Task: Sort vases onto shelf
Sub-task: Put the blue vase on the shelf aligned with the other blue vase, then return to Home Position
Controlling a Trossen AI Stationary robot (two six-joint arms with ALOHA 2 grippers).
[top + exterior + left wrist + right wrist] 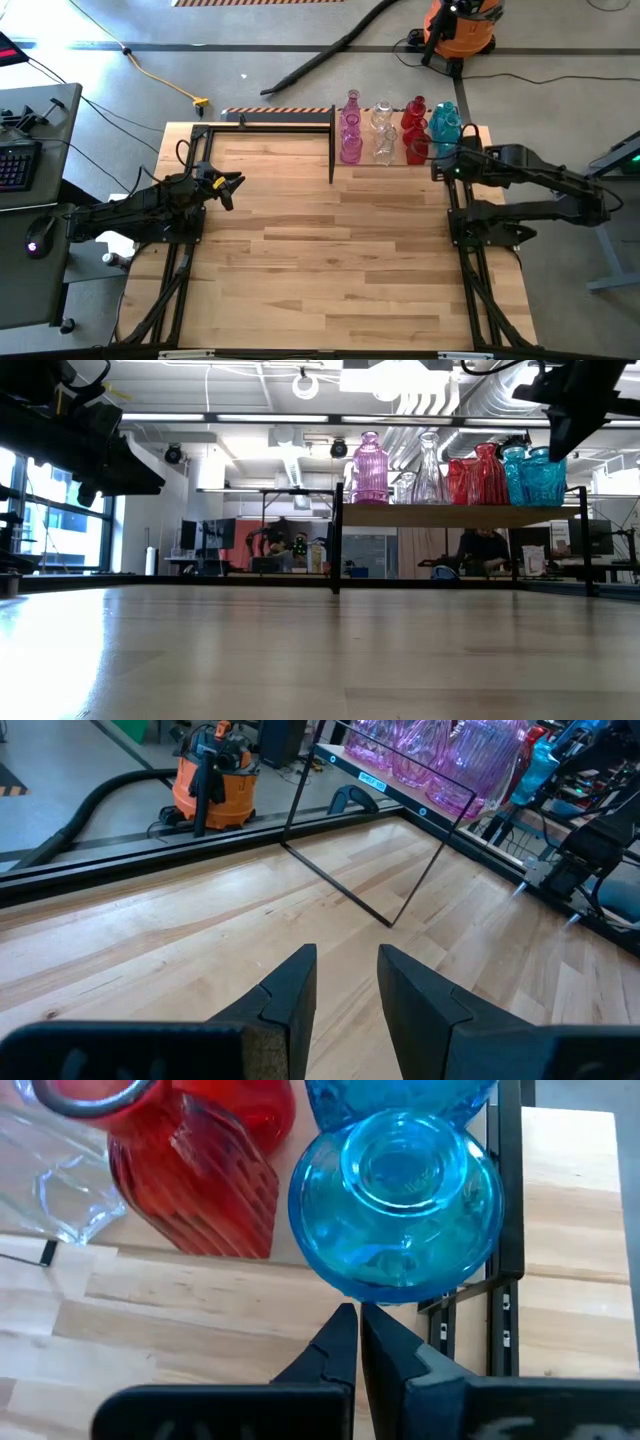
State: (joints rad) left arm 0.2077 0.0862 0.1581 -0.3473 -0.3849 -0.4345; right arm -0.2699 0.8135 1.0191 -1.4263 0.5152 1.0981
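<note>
The shelf (450,515) stands at the table's far right on black posts. On it stand pink vases (351,135), clear vases (383,135), red vases (415,130) and teal vases (446,125), bases on the board, in rows. My right gripper (358,1315) is shut and hangs above the shelf's near edge, just short of the nearest teal vase (400,1200), with a red vase (200,1180) beside it; nothing is between its fingers. My left gripper (347,982) waits open at the table's left side (238,185), holding nothing.
Bare wooden tabletop (330,250) spreads between the two arms. The shelf's black corner post (332,145) stands at its left end. An orange shop vacuum (460,25) and its hose lie on the floor beyond the far edge. A keyboard (15,165) sits left of the table.
</note>
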